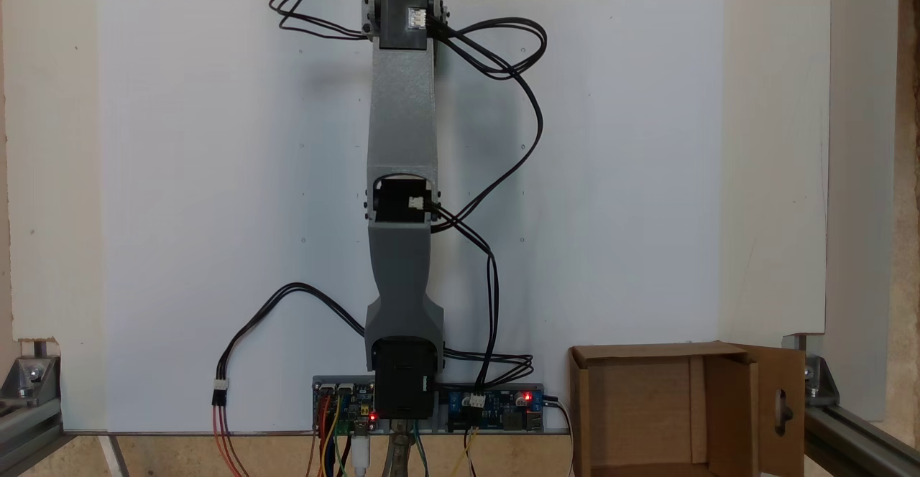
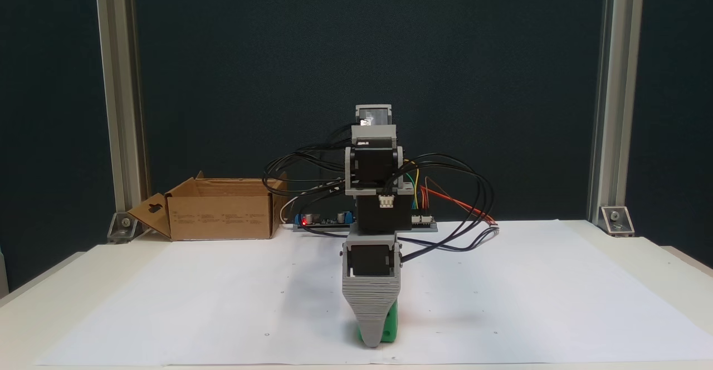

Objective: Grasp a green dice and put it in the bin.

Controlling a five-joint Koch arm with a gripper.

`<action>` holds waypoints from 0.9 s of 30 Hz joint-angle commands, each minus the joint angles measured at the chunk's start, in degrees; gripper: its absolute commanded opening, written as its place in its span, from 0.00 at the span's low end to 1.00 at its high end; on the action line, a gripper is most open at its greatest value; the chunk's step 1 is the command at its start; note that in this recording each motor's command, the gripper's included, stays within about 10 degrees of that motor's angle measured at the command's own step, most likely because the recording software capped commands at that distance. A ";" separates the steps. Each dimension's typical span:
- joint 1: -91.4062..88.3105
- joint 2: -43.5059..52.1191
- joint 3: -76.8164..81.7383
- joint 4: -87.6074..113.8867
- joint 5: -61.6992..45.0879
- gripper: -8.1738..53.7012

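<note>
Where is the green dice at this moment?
In a fixed view, the green dice sits low at centre, on the white paper sheet right behind the tool, far right of the bin.

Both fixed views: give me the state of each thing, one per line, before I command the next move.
green dice: on the white paper, gripper down over it, mostly hidden.
gripper: lowered at the dice; open or shut cannot be told.
bin: open, flap with hole folded out, empty as far as visible.
controller boards: red lights lit.
</note>
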 commanded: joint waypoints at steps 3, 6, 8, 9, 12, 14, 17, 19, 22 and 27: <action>1.14 2.20 -2.37 2.37 -0.88 0.32; 1.14 8.96 1.14 3.69 -0.88 0.32; 1.05 13.78 5.71 3.52 -0.88 0.32; 0.88 16.33 7.65 3.43 -0.88 0.32; 0.53 24.06 12.74 3.16 -0.88 0.32; 0.18 29.69 15.73 3.08 -0.88 0.32; 0.09 38.39 20.83 0.18 -0.88 0.32; 0.44 42.71 24.35 -1.41 -0.97 0.32; 3.96 46.93 29.00 -3.60 -1.93 0.32; 13.89 54.14 37.44 -10.81 -7.91 0.32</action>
